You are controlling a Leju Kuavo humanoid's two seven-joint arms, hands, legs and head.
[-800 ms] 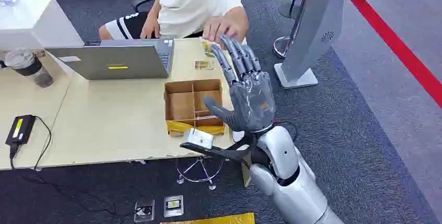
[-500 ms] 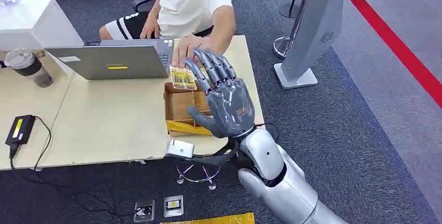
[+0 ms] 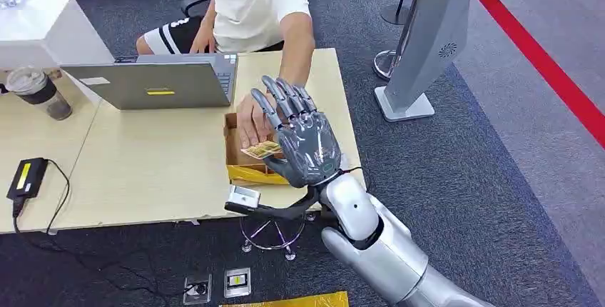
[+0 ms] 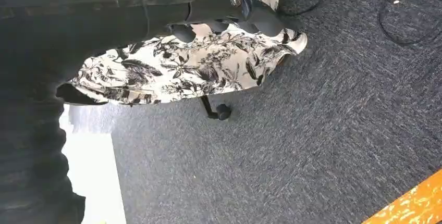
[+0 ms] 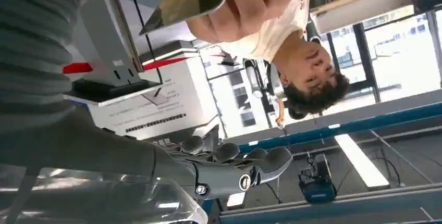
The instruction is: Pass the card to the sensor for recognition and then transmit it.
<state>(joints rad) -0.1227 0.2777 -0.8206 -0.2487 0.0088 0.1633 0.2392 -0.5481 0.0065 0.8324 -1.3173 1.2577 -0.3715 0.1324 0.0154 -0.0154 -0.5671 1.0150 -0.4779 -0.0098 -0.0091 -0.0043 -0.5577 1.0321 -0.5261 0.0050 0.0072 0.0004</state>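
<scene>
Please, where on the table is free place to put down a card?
The widest bare patch of the table lies between the laptop, the black adapter and the cardboard box. Around the box it is crowded: the person's hand and right hand.

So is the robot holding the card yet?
No, the person's hand holds the card beside the right hand, whose fingers are spread.

Grey laptop (image 3: 153, 82) stands open on the beige table (image 3: 143, 171), near its far edge. Lidded drink cup (image 3: 39, 91) sits left of the laptop. Black power adapter (image 3: 27, 177) with cable lies at the table's left. Grey kiosk stand (image 3: 421, 43) on carpet, right of the table.
</scene>
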